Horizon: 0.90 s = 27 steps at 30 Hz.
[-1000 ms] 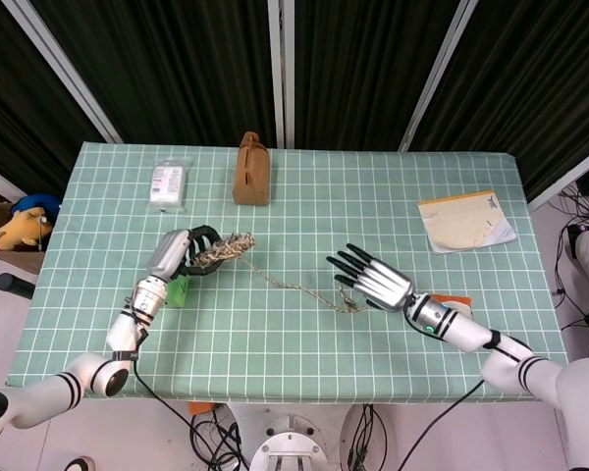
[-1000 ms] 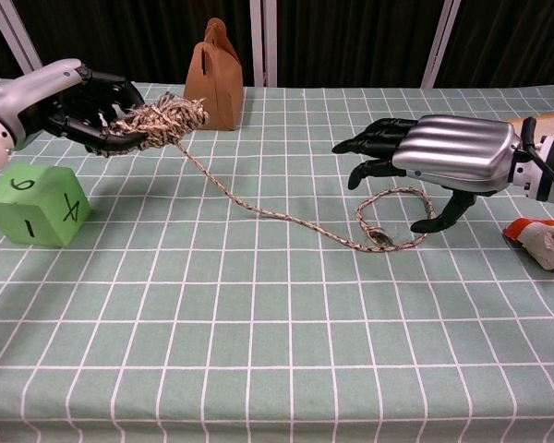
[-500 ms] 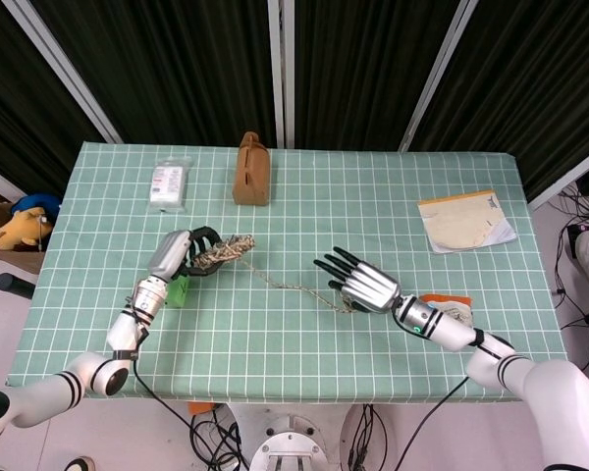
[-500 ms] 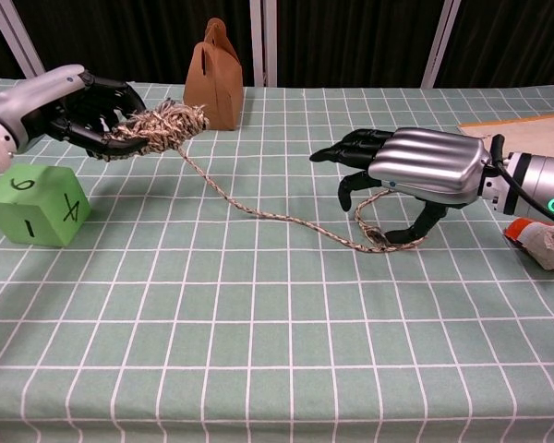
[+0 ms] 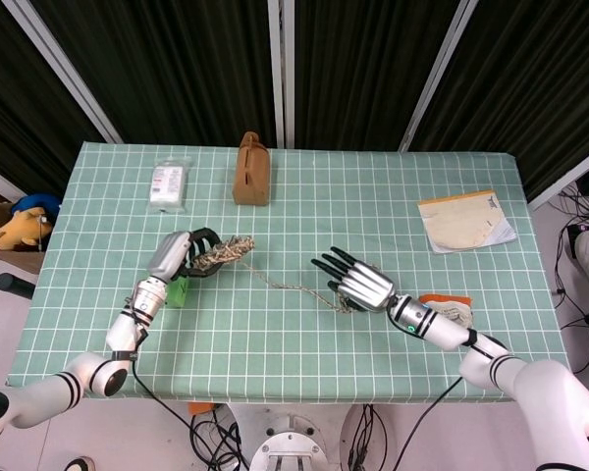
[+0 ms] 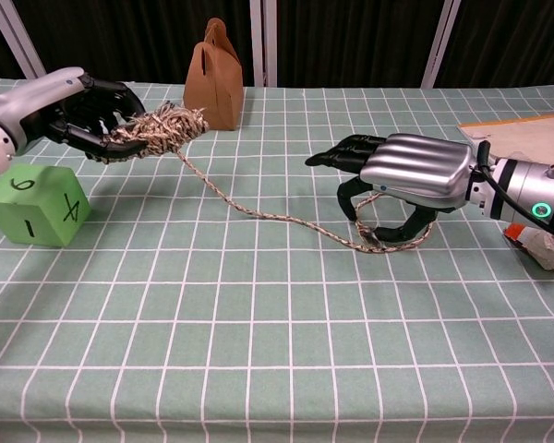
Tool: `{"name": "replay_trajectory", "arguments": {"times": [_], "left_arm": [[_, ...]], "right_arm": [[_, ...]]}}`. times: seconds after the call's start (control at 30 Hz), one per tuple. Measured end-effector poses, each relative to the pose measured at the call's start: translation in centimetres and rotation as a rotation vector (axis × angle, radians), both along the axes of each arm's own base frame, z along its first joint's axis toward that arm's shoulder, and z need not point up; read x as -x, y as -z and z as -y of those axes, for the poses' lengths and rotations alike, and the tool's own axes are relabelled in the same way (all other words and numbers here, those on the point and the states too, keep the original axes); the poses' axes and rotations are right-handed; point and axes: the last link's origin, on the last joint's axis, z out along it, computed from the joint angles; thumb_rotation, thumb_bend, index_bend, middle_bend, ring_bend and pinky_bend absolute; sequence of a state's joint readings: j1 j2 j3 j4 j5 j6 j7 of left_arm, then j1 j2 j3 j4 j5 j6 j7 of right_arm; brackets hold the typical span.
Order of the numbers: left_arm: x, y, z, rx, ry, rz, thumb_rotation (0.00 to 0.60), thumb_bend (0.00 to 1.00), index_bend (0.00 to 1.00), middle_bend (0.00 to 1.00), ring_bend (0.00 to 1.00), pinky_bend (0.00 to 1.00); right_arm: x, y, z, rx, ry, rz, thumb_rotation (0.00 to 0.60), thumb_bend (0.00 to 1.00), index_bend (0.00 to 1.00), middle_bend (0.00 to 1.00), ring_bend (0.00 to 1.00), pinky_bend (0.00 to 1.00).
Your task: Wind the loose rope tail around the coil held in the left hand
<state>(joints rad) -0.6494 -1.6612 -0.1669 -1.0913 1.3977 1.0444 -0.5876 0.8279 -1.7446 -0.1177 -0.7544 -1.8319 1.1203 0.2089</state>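
My left hand point(image 6: 78, 111) point(image 5: 182, 253) grips a coil of speckled beige rope point(image 6: 162, 127) point(image 5: 226, 251) a little above the table at the left. From the coil a loose tail point(image 6: 258, 210) point(image 5: 285, 287) runs down and right across the green checked cloth, ending in a small loop point(image 6: 379, 235). My right hand point(image 6: 402, 175) point(image 5: 358, 285) hovers palm down over that loop, fingers spread and pointing left, its thumb curved down beside the rope end. The loop shows between its curled finger and thumb.
A green numbered cube point(image 6: 32, 203) sits under my left forearm. A brown paper bag point(image 6: 212, 74) stands at the back. A flat envelope point(image 5: 466, 221) lies far right, a crumpled wrapper point(image 6: 540, 245) by my right wrist, a white packet point(image 5: 169, 183) back left.
My right hand has moved left and lower, now covering the tail's end loop. The left hand and coil have barely shifted.
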Motion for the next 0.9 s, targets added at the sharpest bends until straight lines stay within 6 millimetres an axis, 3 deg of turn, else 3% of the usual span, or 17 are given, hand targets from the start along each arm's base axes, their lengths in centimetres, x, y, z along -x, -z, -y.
{"name": "replay_trajectory", "arguments": {"times": [0.67,0.9], "left_arm": [[0.26,0.02,0.05,0.003,-0.003,-0.003,0.6,0.39,0.72,0.71,0.61,0.67],[0.3,0.08,0.07,0.003,-0.003,0.0,0.6,0.39,0.72,0.71,0.61,0.67]], "right_arm": [[-0.02,0.75,-0.03,-0.01,0.018,-0.002,0.6,0.39,0.55,0.03,0.0,0.0],[-0.12,0.91,-0.04,-0.008,0.018,0.001,0.6,0.4,0.61,0.04,0.0,0.0]]}}
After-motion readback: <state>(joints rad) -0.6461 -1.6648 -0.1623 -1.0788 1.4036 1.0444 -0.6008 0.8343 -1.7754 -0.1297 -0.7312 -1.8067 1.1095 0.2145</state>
